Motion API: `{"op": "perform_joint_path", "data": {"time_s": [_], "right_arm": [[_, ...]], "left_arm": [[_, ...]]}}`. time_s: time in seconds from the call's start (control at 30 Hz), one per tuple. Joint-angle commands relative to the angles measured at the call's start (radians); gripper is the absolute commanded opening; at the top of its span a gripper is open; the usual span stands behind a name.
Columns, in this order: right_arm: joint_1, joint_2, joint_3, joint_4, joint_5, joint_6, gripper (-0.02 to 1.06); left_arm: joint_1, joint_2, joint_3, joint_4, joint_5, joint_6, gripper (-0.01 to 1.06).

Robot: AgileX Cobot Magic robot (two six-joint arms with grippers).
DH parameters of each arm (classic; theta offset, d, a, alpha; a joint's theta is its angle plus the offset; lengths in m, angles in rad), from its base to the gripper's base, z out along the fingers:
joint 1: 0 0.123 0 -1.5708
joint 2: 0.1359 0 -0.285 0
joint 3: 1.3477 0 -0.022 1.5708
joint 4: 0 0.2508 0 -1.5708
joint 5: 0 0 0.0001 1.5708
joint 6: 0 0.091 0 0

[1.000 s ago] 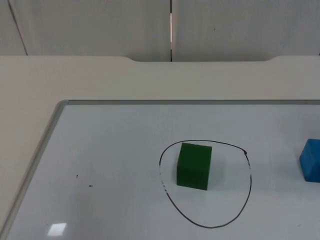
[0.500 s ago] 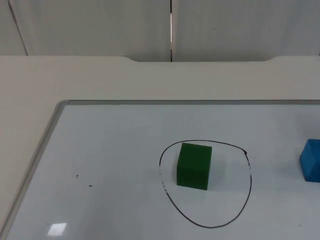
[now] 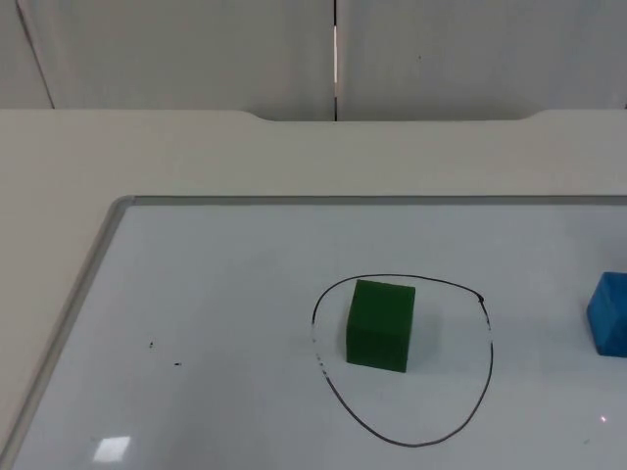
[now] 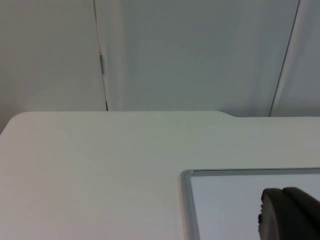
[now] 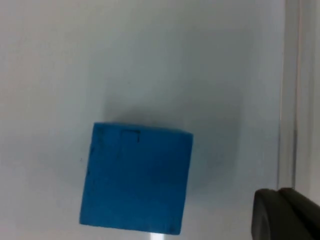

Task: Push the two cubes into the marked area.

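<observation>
A green cube (image 3: pixel 380 324) sits inside the black hand-drawn ring (image 3: pixel 487 367) on the whiteboard, in the ring's upper left part. A blue cube (image 3: pixel 609 313) lies outside the ring, well to its right at the picture's right edge. The right wrist view looks down on the blue cube (image 5: pixel 135 177), with my right gripper (image 5: pixel 287 215) close beside it and not touching it. My left gripper (image 4: pixel 290 215) is raised outside the top view, away from both cubes.
The whiteboard (image 3: pixel 216 294) has a raised grey frame along its left and far sides. Beyond it the white table (image 3: pixel 196 152) runs to the grey partition wall (image 3: pixel 441 49). The board's right frame (image 5: pixel 290 100) passes near the blue cube.
</observation>
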Motion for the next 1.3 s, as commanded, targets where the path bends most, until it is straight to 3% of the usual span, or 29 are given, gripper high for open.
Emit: {"op": "perform_joint_path", "data": {"time_s": [0.0, 0.27, 0.8, 1.27], "right_arm": [[-0.005, 0.023, 0.011, -0.02, -0.027, 0.018, 0.0], [-0.005, 0.152, 0.015, -0.024, -0.118, 0.066, 0.0], [-0.002, 0.16, 0.011, -0.024, -0.212, 0.085, 0.0], [0.011, 0.172, -0.004, -0.023, -0.231, 0.087, 0.0]], "left_arm": [[0.001, -0.006, -0.006, 0.007, 0.008, -0.006, 0.0], [0.001, -0.006, -0.006, 0.014, 0.015, -0.006, 0.0], [0.001, -0.006, -0.006, 0.015, 0.015, -0.006, 0.0], [0.001, -0.006, -0.006, 0.015, 0.015, -0.006, 0.0]]}}
